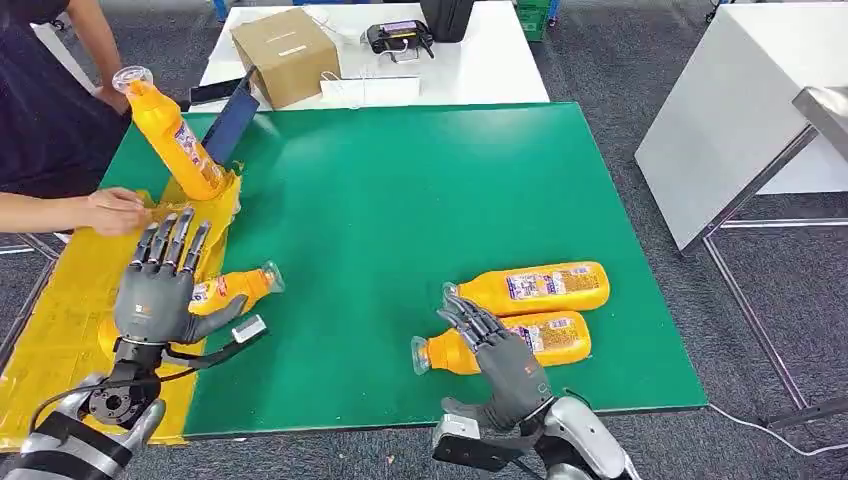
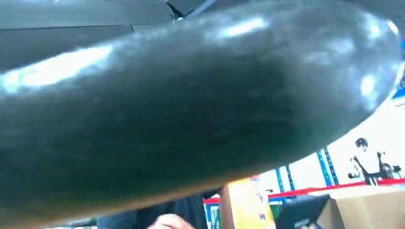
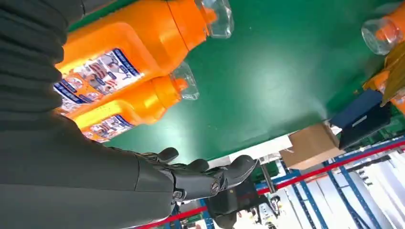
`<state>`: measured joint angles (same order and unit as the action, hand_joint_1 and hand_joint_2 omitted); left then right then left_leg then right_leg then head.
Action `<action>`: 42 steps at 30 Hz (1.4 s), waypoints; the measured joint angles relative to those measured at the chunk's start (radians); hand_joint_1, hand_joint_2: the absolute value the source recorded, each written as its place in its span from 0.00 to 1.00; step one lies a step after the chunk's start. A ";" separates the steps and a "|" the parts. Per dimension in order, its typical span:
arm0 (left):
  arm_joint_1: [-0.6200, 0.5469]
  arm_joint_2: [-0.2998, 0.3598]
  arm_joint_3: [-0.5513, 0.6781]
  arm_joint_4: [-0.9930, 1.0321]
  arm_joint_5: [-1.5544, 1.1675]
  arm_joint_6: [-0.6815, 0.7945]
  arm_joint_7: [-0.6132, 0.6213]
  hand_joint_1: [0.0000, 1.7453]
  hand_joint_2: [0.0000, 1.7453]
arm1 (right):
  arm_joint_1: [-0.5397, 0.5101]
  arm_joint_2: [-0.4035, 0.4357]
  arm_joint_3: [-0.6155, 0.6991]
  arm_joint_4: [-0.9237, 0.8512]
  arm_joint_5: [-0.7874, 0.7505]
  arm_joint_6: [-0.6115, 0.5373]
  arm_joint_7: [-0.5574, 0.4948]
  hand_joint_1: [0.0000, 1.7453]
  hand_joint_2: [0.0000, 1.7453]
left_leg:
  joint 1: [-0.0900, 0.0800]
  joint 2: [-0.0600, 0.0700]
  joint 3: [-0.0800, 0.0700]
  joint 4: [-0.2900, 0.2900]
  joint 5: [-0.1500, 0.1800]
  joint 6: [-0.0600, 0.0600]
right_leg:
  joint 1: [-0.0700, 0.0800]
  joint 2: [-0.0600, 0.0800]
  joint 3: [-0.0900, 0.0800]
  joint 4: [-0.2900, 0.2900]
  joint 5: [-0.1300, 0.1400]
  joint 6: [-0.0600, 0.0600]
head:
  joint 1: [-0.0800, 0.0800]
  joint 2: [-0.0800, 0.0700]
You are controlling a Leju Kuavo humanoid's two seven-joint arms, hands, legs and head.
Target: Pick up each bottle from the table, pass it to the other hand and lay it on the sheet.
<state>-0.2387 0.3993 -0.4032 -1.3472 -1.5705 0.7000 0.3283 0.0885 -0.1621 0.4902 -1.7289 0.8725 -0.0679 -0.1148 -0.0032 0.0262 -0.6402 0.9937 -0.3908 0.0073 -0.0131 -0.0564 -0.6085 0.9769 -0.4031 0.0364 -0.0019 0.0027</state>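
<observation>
1. The right hand [image 1: 495,352] hovers over the near end of the green table [image 1: 400,230], fingers spread and slightly curled, holding nothing; the right wrist view confirms its dark fingers [image 3: 210,176] are apart and empty.
2. Just under and beyond those fingers lies the near bottle [image 1: 520,340], on its side, long axis running across the hand's reach, clear cap [image 1: 421,356] pointing toward the robot's left. The fingertips sit over its neck and shoulder; whether they touch it I cannot tell.
3. The far bottle [image 1: 545,286] lies just beyond, parallel and touching the first along its side, cap the same way.
4. The right hand is plainly the nearer one for both; I judge the next grasp must close around the near bottle's body without nudging its neighbour.
5. The left hand [image 1: 160,285] is well apart to the left, fingers straight and spread, empty, above the yellow sheet [image 1: 60,320]; a third bottle [image 1: 235,288] lies on the sheet beside its thumb.
6. Further off, a person's hand [image 1: 115,210] presses the sheet while a fourth bottle [image 1: 170,135] stands tilted there.
7. The bottles are smooth orange plastic, flat-sided, with glossy printed labels and clear caps; likely slippery. The sheet is crinkled, the table matte.
</observation>
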 measured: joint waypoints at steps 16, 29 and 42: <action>0.077 -0.413 0.523 -0.098 0.561 -0.109 -0.732 0.00 0.00 | 0.077 -0.039 0.013 -0.070 0.070 -0.039 0.072 0.00 1.00 | -0.001 0.003 0.000 0.000 -0.001 0.001 | -0.001 0.002 0.000 0.000 0.000 0.001 | 0.000 0.000; 0.174 -0.571 0.487 -0.382 1.329 -0.788 -0.691 0.00 0.00 | 0.035 -0.007 -0.088 -0.064 0.131 0.043 0.150 0.00 1.00 | -0.002 0.002 0.000 0.000 -0.002 0.002 | -0.002 0.002 0.001 0.000 0.000 0.001 | 0.000 0.000; 0.205 -0.576 0.421 -0.452 1.339 -0.796 -0.686 0.00 0.00 | 0.033 -0.003 -0.201 -0.049 0.120 0.059 0.144 0.00 1.00 | -0.002 0.000 0.000 0.000 -0.002 0.003 | -0.001 0.002 0.001 0.000 -0.001 0.003 | 0.000 0.000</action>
<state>-0.0341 -0.1767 0.0183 -1.7990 -0.2319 -0.0961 -0.3578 0.1214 -0.1656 0.2888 -1.7781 0.9922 -0.0092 0.0290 -0.0050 0.0266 -0.6404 0.9937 -0.3927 0.0100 -0.0143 -0.0547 -0.6075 0.9769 -0.4045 0.0390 -0.0019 0.0027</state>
